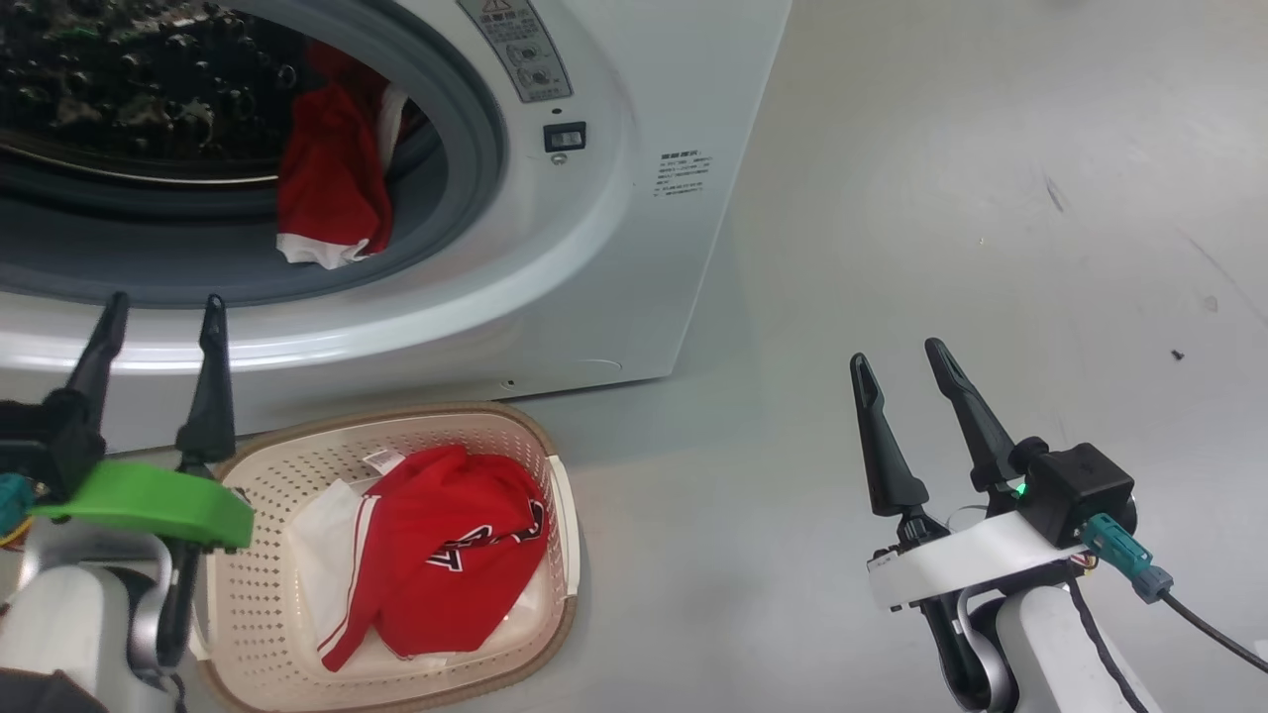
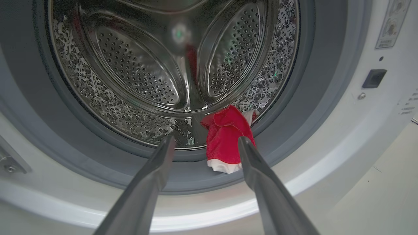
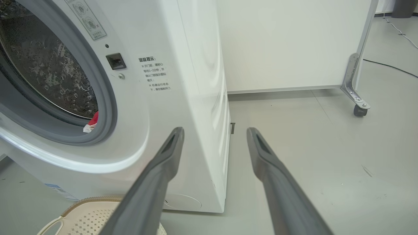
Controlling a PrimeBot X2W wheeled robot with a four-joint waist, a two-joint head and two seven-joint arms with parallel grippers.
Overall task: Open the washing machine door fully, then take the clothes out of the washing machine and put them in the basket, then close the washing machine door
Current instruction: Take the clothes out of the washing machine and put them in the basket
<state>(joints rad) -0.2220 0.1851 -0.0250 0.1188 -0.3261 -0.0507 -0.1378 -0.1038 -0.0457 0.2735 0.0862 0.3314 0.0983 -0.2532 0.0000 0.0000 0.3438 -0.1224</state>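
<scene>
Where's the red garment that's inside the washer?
Head view, upper left: the bright red fabric garment drapes over the lower right of the white washing machine's grey rubber ring.

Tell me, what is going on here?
A two-armed robot is unloading a white front-loading washing machine. One red garment with white trim hangs over its grey rubber ring; another red garment lies in the cream perforated plastic basket below. The left gripper, open, points at the hanging garment; the right gripper, open too, holds nothing.
</scene>
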